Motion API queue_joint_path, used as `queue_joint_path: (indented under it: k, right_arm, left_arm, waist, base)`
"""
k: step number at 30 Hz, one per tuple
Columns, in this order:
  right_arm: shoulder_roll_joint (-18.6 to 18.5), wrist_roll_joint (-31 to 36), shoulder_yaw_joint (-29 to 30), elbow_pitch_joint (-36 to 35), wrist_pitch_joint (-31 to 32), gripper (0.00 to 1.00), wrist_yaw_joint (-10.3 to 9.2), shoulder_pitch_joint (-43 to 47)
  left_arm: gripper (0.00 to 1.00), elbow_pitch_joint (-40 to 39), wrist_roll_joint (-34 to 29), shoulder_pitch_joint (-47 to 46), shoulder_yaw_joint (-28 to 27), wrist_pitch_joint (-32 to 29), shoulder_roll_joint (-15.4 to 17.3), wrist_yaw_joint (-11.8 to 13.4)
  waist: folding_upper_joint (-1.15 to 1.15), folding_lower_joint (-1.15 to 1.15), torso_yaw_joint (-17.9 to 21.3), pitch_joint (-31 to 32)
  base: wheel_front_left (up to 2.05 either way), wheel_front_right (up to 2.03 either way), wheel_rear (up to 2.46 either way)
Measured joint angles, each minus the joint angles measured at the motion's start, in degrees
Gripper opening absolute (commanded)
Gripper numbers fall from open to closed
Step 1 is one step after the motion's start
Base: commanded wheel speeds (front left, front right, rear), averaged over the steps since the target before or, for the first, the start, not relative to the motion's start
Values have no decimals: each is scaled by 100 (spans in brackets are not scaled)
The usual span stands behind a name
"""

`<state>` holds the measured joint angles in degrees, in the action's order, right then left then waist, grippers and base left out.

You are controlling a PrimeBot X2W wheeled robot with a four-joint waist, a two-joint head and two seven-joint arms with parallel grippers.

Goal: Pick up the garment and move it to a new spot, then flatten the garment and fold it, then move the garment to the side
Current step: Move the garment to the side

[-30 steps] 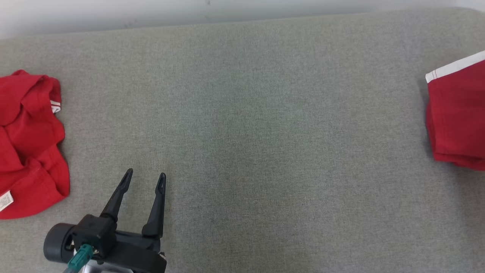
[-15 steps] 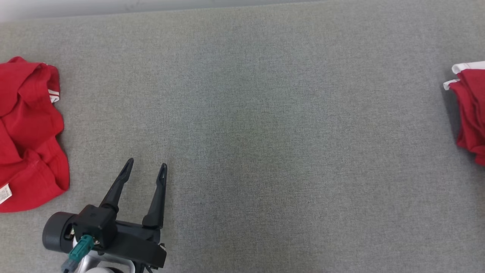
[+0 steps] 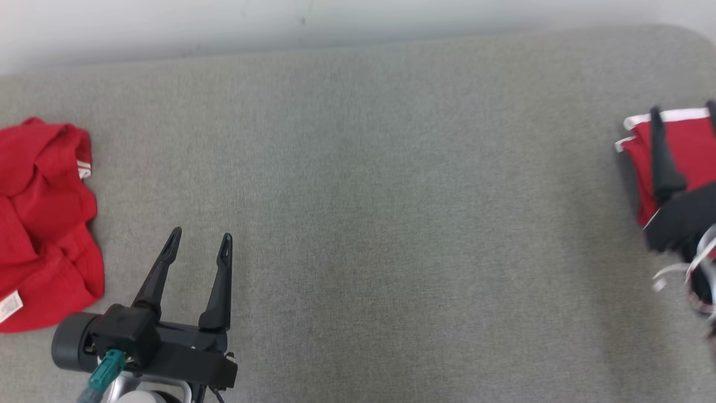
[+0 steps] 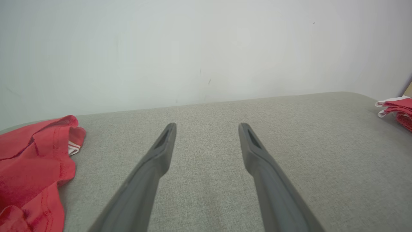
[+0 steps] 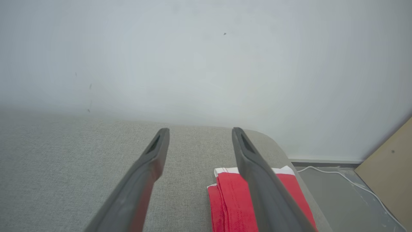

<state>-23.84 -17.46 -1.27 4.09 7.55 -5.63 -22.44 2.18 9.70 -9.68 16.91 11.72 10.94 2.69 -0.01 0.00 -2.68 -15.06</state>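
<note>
Placement at the side is judged to be the step in hand, and all but done. The folded garment [image 3: 687, 143], red with white trim, is stacked at the right edge of the tabletop [image 3: 391, 196], close to the far right corner. The right end effector [image 3: 683, 112] is poised over it with its fingers spread wide and nothing gripped between them. In the right wrist view one finger is seen crossing the cloth, but whether it touches cannot be told. The left end effector [image 3: 202, 233] is held fully spread and empty over bare tabletop near the front edge, with a crumpled garment [image 3: 45, 224] lying near it at the left edge. What is called for next is judged to be a clean lift of the right end effector, straight up and away, so that the folds are not caught or dragged; the crumpled garment may then be taken up in turn. Against the frame of a second ago, the right end effector, then shut and outside the head view, has been opened and is now seen in it. The folded garment, then looking narrower and more bunched, now looks broader, though the camera has itself shifted, so part of that change may be owed to the view. The left end effector and the crumpled garment are unchanged.
</note>
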Motion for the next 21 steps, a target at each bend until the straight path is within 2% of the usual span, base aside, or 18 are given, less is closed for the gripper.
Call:
queue_joint_path:
  k: [10, 15, 21]
  right_arm:
    - [1074, -332, 57, -199, -1011, 100, -93, 1120]
    - [1274, -310, -232, -75, -1276, 100, -93, 1498]
    - [1330, -238, -432, -96, -1489, 100, -83, 1891]
  left_arm:
    - [100, 241, 260, 202, -235, 120, -87, 89]
    - [100, 241, 297, 459, -304, 145, -87, 118]
    - [100, 55, 296, 868, -404, 152, -31, 194]
  waist:
    - [0, -1, 160, 627]
    - [0, -1, 217, 984]
    - [-1, -2, 282, 1340]
  base:
    - [0, 0, 0]
    - [0, 0, 0]
    - [0, 0, 0]
